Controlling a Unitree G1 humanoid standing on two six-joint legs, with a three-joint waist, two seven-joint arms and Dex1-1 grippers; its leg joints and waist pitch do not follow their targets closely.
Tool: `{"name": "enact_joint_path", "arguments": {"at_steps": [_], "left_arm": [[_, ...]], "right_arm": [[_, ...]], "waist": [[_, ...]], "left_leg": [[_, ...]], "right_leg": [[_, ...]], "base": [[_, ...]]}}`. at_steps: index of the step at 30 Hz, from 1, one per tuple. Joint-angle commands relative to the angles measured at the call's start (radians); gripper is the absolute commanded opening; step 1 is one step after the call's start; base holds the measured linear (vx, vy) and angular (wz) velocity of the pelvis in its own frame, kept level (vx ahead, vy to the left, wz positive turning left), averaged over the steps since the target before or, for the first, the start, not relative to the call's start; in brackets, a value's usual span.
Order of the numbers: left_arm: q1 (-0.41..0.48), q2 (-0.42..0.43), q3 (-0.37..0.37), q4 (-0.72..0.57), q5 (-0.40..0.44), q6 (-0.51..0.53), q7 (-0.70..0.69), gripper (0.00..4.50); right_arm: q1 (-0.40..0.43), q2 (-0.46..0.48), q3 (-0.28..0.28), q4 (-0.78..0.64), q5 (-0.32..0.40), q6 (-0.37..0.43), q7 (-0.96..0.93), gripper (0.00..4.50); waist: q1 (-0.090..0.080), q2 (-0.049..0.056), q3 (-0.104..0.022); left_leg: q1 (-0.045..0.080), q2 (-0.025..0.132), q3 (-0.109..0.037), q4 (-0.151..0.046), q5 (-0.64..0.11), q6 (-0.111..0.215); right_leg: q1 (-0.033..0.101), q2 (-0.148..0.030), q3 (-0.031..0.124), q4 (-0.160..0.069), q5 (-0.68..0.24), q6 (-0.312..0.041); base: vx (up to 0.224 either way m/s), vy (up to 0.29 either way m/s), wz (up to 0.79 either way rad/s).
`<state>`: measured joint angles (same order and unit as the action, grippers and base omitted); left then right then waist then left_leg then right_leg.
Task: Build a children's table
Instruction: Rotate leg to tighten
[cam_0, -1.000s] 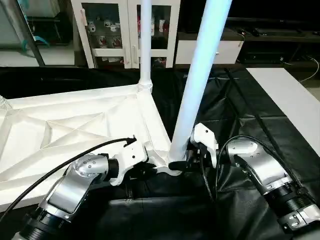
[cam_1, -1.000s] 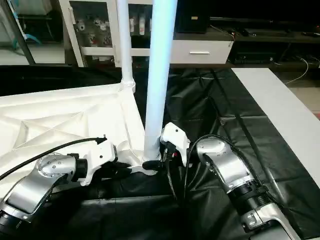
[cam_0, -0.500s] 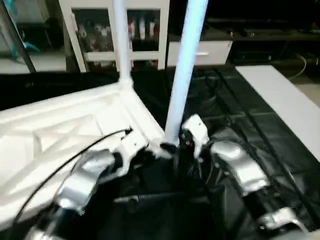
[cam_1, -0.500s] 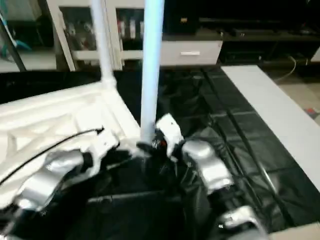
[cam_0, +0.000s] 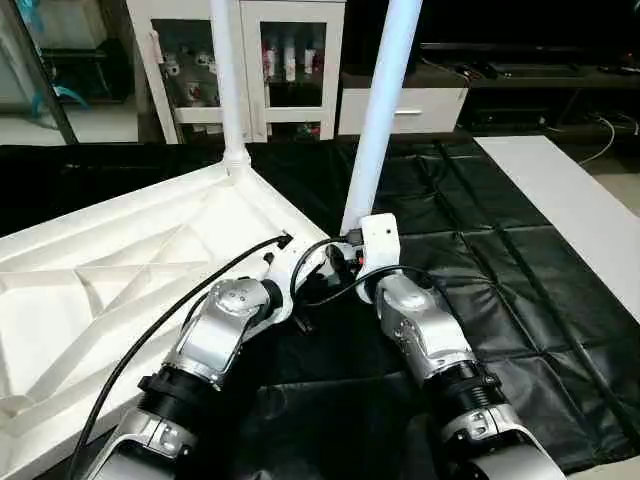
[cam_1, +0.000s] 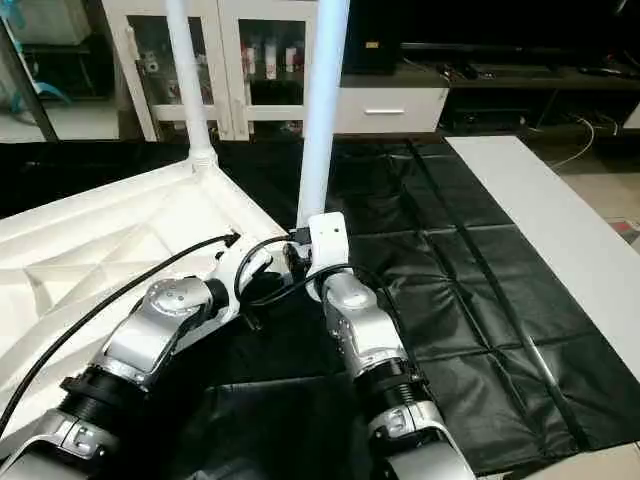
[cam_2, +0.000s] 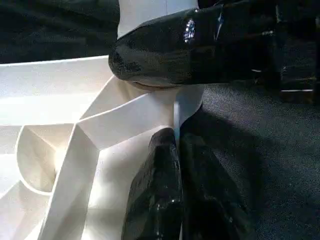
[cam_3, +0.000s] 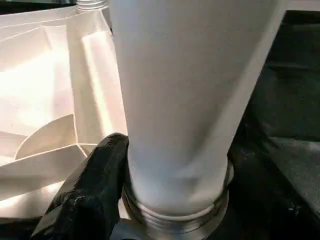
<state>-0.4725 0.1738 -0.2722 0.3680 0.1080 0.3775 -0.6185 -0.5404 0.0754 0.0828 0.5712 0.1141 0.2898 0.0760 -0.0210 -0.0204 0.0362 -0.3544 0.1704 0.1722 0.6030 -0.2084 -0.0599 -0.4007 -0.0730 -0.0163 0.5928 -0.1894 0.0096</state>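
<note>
I read the upturned tabletop (cam_0: 120, 270), left of both tools, as light, stiff, slick plastic, so my closed left tool (cam_2: 177, 150) pinches its corner rib while my right tool (cam_3: 175, 190) clamps low on the long, tippy leg (cam_0: 380, 110) at its socket.

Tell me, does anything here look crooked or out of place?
Yes: the near white tube leg that the right gripper clamps at its base leans away from the far white tube leg, which stands straight in its corner of the upturned white plastic tabletop. Its threaded end still shows, so it seems not fully seated.
</note>
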Motion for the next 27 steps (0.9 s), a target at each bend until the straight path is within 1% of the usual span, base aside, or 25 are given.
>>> {"name": "enact_joint_path", "arguments": {"at_steps": [1, 2, 3, 4, 5, 6, 7, 8, 9, 10, 11, 12, 13, 14, 15, 16, 17, 18, 19, 20, 21, 23, 24, 25, 27], "left_arm": [[0.017, -0.034, -0.046, -0.007, -0.037, -0.047, -0.043, 0.00], [0.022, -0.027, -0.047, -0.013, -0.036, -0.047, -0.051, 0.00], [0.032, -0.011, -0.048, -0.024, -0.033, -0.049, -0.064, 0.00], [0.033, -0.010, -0.048, -0.025, -0.032, -0.050, -0.065, 0.00], [0.045, 0.005, -0.048, -0.045, -0.035, -0.051, -0.085, 0.00], [0.051, 0.013, -0.051, -0.057, -0.037, -0.052, -0.096, 0.00], [0.054, 0.018, -0.052, -0.064, -0.039, -0.053, -0.104, 0.00], [0.068, 0.035, -0.059, -0.093, -0.044, -0.054, -0.130, 0.00], [0.073, 0.040, -0.062, -0.102, -0.047, -0.054, -0.141, 0.00], [0.085, 0.055, -0.068, -0.126, -0.056, -0.055, -0.168, 0.00], [0.096, 0.071, -0.074, -0.149, -0.064, -0.053, -0.195, 0.00], [0.107, 0.088, -0.081, -0.171, -0.073, -0.058, -0.223, 0.00], [0.108, 0.090, -0.082, -0.174, -0.074, -0.059, -0.227, 0.00], [0.131, 0.122, -0.093, -0.221, -0.102, -0.067, -0.292, 0.00], [0.140, 0.137, -0.098, -0.242, -0.110, -0.066, -0.316, 0.00], [0.143, 0.142, -0.100, -0.249, -0.113, -0.065, -0.325, 0.00], [0.160, 0.176, -0.110, -0.293, -0.131, -0.056, -0.379, 0.00], [0.162, 0.184, -0.112, -0.301, -0.134, -0.053, -0.390, 0.00], [0.162, 0.184, -0.112, -0.301, -0.134, -0.053, -0.390, 0.00], [0.166, 0.200, -0.114, -0.318, -0.144, -0.051, -0.413, 0.00], [0.166, 0.207, -0.115, -0.323, -0.146, -0.049, -0.422, 0.00], [0.167, 0.216, -0.118, -0.330, -0.150, -0.047, -0.435, 0.00], [0.167, 0.221, -0.119, -0.333, -0.151, -0.046, -0.443, 0.00], [0.167, 0.225, -0.120, -0.335, -0.153, -0.045, -0.448, 0.00], [0.167, 0.228, -0.120, -0.339, -0.155, -0.043, -0.450, 0.00]], "right_arm": [[0.015, -0.010, -0.012, -0.002, 0.015, -0.011, 0.063, 2.70], [0.025, -0.021, 0.001, -0.030, 0.012, -0.018, 0.085, 2.70], [0.044, -0.046, 0.015, -0.083, 0.029, -0.013, 0.144, 2.70], [0.046, -0.048, 0.016, -0.087, 0.030, -0.012, 0.149, 3.25], [0.064, -0.078, 0.020, -0.138, 0.044, -0.008, 0.189, 3.25], [0.070, -0.095, 0.023, -0.158, 0.051, 0.002, 0.214, 3.39], [0.073, -0.105, 0.024, -0.171, 0.056, 0.007, 0.230, 3.45], [0.083, -0.140, 0.026, -0.209, 0.071, 0.026, 0.284, 3.56], [0.085, -0.152, 0.025, -0.220, 0.075, 0.031, 0.301, 3.66], [0.088, -0.182, 0.026, -0.244, 0.087, 0.046, 0.347, 3.74], [0.093, -0.214, 0.030, -0.268, 0.097, 0.060, 0.399, 3.81], [0.097, -0.249, 0.040, -0.289, 0.103, 0.070, 0.451, 3.89], [0.099, -0.253, 0.042, -0.293, 0.104, 0.072, 0.459, 4.00], [0.120, -0.333, 0.078, -0.347, 0.113, 0.090, 0.587, 4.10], [0.134, -0.376, 0.098, -0.376, 0.121, 0.097, 0.651, 4.24], [0.139, -0.391, 0.105, -0.386, 0.123, 0.099, 0.674, 4.24], [0.175, -0.490, 0.145, -0.452, 0.149, 0.111, 0.818, 4.32], [0.183, -0.514, 0.154, -0.467, 0.153, 0.113, 0.850, 4.42], [0.183, -0.514, 0.154, -0.467, 0.153, 0.113, 0.850, 4.42], [0.200, -0.565, 0.177, -0.495, 0.161, 0.123, 0.918, 4.42], [0.208, -0.588, 0.190, -0.505, 0.159, 0.120, 0.949, 4.42], [0.216, -0.611, 0.205, -0.512, 0.155, 0.121, 0.980, 4.42], [0.220, -0.623, 0.214, -0.514, 0.150, 0.120, 0.996, 4.42], [0.222, -0.629, 0.218, -0.517, 0.146, 0.122, 1.006, 4.42], [0.220, -0.629, 0.221, -0.514, 0.140, 0.118, 1.002, 4.42]], "waist": [[-0.002, 0.007, -0.040], [0.002, 0.004, -0.043], [0.006, 0.007, -0.043], [0.008, 0.004, -0.042], [0.013, 0.010, -0.045], [0.014, 0.008, -0.046], [0.015, 0.008, -0.047], [0.020, 0.007, -0.049], [0.022, 0.006, -0.049], [0.027, 0.014, -0.050], [0.031, 0.012, -0.051], [0.033, 0.015, -0.052], [0.036, 0.014, -0.052], [0.040, 0.016, -0.052], [0.043, 0.018, -0.053], [0.049, 0.017, -0.054], [0.054, 0.017, -0.053], [0.059, 0.015, -0.052], [0.059, 0.015, -0.052], [0.056, 0.013, -0.050], [0.058, 0.012, -0.049], [0.056, 0.012, -0.045], [0.056, 0.012, -0.044], [0.056, 0.012, -0.043], [0.054, 0.010, -0.043]], "left_leg": [[0.006, 0.041, -0.029, -0.097, -0.442, -0.036], [0.004, 0.042, -0.024, -0.095, -0.413, -0.026], [0.005, 0.043, -0.019, -0.094, -0.398, -0.019], [0.004, 0.043, -0.019, -0.094, -0.389, -0.014], [0.001, 0.044, -0.018, -0.093, -0.355, -0.006], [0.000, 0.045, -0.016, -0.092, -0.337, -0.002], [-0.002, 0.045, -0.014, -0.091, -0.320, 0.004], [-0.002, 0.046, -0.012, -0.088, -0.284, 0.023], [-0.001, 0.048, -0.010, -0.087, -0.272, 0.028], [0.001, 0.047, -0.008, -0.085, -0.250, 0.033], [-0.001, 0.049, -0.005, -0.082, -0.217, 0.039], [0.000, 0.048, -0.005, -0.082, -0.205, 0.043], [-0.003, 0.050, -0.004, -0.080, -0.167, 0.051], [-0.005, 0.049, -0.004, -0.080, -0.150, 0.057], [-0.004, 0.050, -0.005, -0.080, -0.146, 0.058], [-0.003, 0.053, -0.006, -0.078, -0.133, 0.065], [0.001, 0.053, -0.003, -0.077, -0.129, 0.076], [0.002, 0.056, -0.003, -0.076, -0.123, 0.090], [0.002, 0.056, -0.003, -0.076, -0.123, 0.090], [-0.002, 0.053, -0.002, -0.078, -0.137, 0.093], [-0.001, 0.054, -0.003, -0.078, -0.145, 0.092], [0.001, 0.056, -0.004, -0.082, -0.200, 0.071], [0.001, 0.057, -0.004, -0.083, -0.208, 0.065], [0.004, 0.057, -0.003, -0.083, -0.225, 0.054], [0.003, 0.056, -0.004, -0.084, -0.234, 0.041]], "right_leg": [[0.013, -0.051, 0.022, -0.091, -0.440, -0.119], [0.016, -0.051, 0.025, -0.087, -0.388, -0.134], [0.014, -0.050, 0.027, -0.087, -0.360, -0.145], [0.016, -0.049, 0.028, -0.085, -0.350, -0.148], [0.022, -0.053, 0.030, -0.080, -0.311, -0.161], [0.023, -0.052, 0.030, -0.079, -0.288, -0.166], [0.025, -0.052, 0.031, -0.075, -0.264, -0.176], [0.029, -0.050, 0.030, -0.071, -0.229, -0.194], [0.028, -0.051, 0.031, -0.071, -0.221, -0.199], [0.027, -0.051, 0.032, -0.069, -0.203, -0.208], [0.030, -0.050, 0.032, -0.066, -0.164, -0.220], [0.033, -0.048, 0.031, -0.062, -0.142, -0.226], [0.037, -0.048, 0.030, -0.056, -0.092, -0.239], [0.041, -0.048, 0.028, -0.053, -0.069, -0.247], [0.043, -0.049, 0.027, -0.051, -0.061, -0.249], [0.048, -0.049, 0.026, -0.048, -0.036, -0.253], [0.043, -0.048, 0.026, -0.046, -0.016, -0.261], [0.044, -0.047, 0.027, -0.045, 0.002, -0.266], [0.044, -0.047, 0.027, -0.045, 0.002, -0.266], [0.044, -0.049, 0.026, -0.048, -0.028, -0.273], [0.044, -0.050, 0.026, -0.049, -0.046, -0.271], [0.039, -0.053, 0.027, -0.058, -0.141, -0.259], [0.039, -0.053, 0.028, -0.059, -0.158, -0.254], [0.035, -0.054, 0.029, -0.063, -0.185, -0.250], [0.035, -0.052, 0.030, -0.064, -0.208, -0.239]], "base": [[0.000, 0.000, 0.00], [0.000, 0.000, 0.00], [0.000, 0.000, 0.00], [0.000, 0.000, 0.00], [0.000, 0.000, 0.00], [0.000, 0.000, 0.00], [0.000, 0.000, 0.00], [0.050, -0.021, 0.05], [0.050, -0.021, 0.05], [0.050, -0.030, 0.07], [0.050, -0.030, 0.06], [0.050, -0.030, 0.06], [0.000, 0.000, 0.00], [0.000, 0.000, 0.00], [0.000, 0.000, 0.00], [0.000, 0.000, 0.00], [0.000, 0.000, 0.00], [0.000, 0.000, 0.00], [0.000, 0.000, 0.00], [0.000, 0.000, 0.00], [0.000, 0.000, 0.00], [0.000, 0.000, 0.00], [0.000, 0.000, 0.00], [0.000, 0.000, 0.00], [0.000, 0.000, 0.00]]}}
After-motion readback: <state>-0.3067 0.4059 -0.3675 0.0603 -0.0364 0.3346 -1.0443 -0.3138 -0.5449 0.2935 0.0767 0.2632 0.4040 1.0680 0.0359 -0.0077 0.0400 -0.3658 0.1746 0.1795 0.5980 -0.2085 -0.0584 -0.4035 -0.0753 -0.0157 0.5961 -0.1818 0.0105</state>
